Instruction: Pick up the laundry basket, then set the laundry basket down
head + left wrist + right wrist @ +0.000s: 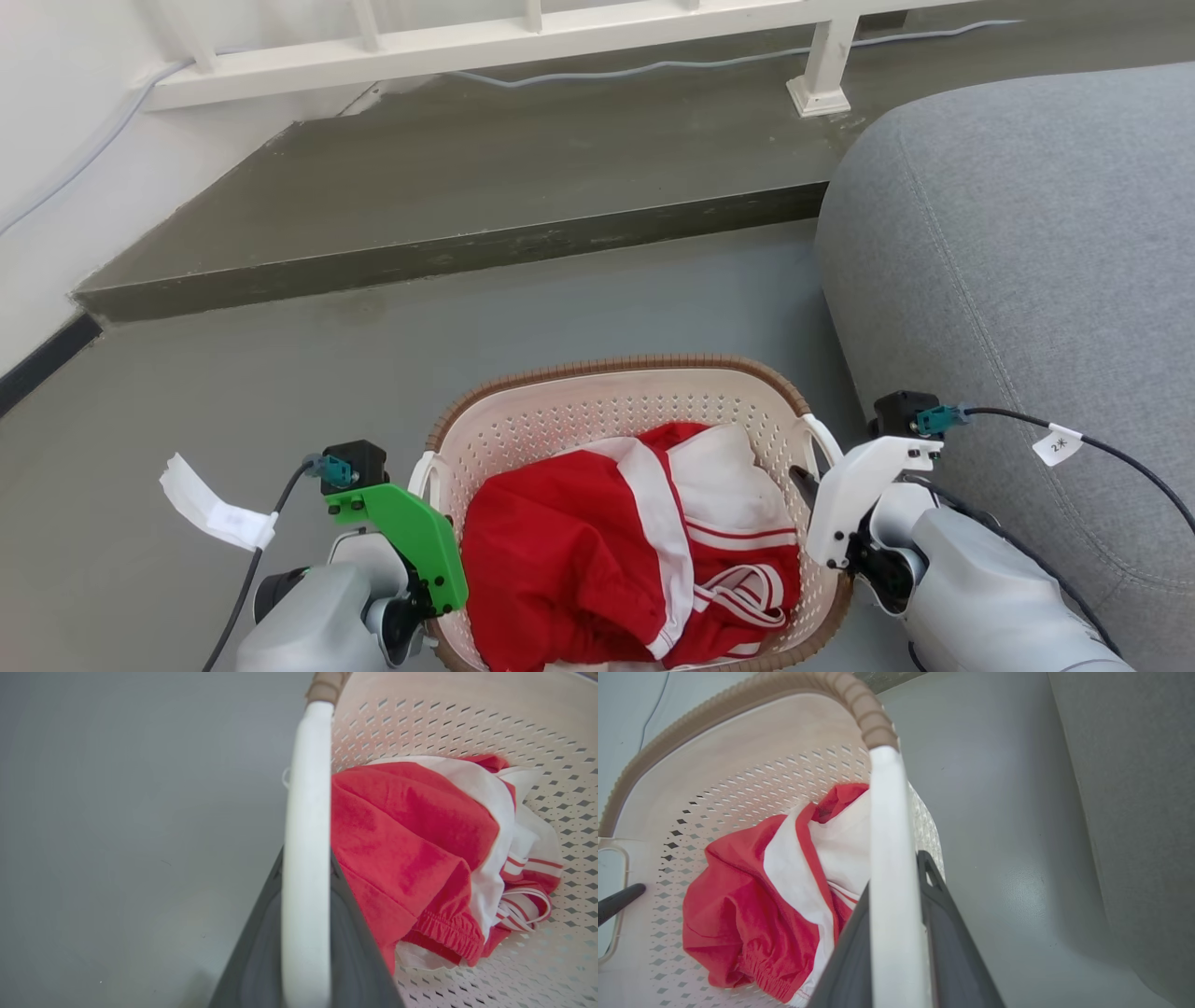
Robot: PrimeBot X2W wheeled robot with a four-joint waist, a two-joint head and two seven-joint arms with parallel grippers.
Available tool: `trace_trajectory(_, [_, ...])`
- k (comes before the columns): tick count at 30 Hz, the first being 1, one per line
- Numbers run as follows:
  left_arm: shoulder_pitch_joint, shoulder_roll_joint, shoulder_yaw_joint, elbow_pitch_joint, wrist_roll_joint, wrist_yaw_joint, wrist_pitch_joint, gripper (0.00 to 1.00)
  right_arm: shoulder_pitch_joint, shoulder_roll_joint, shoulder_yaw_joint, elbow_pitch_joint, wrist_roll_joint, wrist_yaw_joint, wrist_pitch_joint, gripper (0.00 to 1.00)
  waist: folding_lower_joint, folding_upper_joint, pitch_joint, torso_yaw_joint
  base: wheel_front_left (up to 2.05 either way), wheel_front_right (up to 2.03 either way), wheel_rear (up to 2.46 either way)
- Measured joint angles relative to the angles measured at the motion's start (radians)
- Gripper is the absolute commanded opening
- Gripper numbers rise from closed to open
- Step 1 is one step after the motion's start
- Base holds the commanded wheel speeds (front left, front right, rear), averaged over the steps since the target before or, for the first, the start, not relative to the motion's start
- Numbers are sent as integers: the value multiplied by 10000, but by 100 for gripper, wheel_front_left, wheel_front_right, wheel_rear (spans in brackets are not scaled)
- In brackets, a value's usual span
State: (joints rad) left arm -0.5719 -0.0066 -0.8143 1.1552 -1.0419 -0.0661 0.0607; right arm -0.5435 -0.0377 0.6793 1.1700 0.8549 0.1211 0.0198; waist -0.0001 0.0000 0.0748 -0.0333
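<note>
Gripping the laundry basket [616, 362] by both white side handles, with left gripper [306, 858] and right gripper [896, 882] clamped shut around them. Near, just left of the grey sofa [1027, 233], with red-and-white clothes [597, 551] inside.

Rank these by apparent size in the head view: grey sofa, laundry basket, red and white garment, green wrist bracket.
1. grey sofa, cropped by the frame
2. laundry basket
3. red and white garment inside it
4. green wrist bracket, smallest though near the camera

Soft even daylight — blurred close-ups
</note>
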Motion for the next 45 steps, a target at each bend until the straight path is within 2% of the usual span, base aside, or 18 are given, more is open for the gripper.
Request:
trace_trajectory(31, [37, 48, -341, -140, -290, 313, 59, 0, 2, -36, 389, 8, 437, -84, 75, 0, 1, 0, -9, -65, 0, 0, 0])
trace_trajectory(45, [-36, 94, -376, -322, -550, 399, -111, 0, -265, -79, 502, -10, 545, -174, 56, 0, 0, 0, 457, -71, 0, 0, 0])
